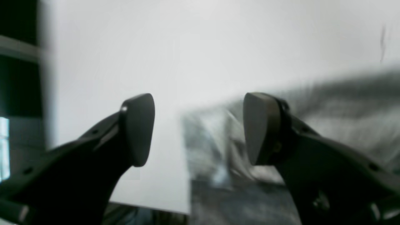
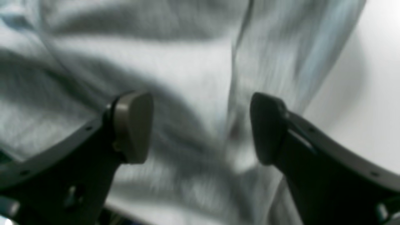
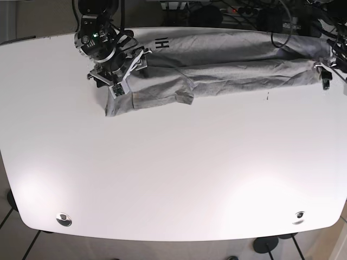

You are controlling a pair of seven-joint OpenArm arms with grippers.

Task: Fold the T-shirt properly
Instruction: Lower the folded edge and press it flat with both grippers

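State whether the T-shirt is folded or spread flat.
Partly folded: the T-shirt lies as a long band across the table's far edge, its near side doubled over, a sleeve sticking out.

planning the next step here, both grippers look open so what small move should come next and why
Probably lower the right gripper and close it on the grey cotton T-shirt. Its jaws stand open with wrinkled fabric between them, nothing held. The left gripper is also open at the shirt's other end on the white table.
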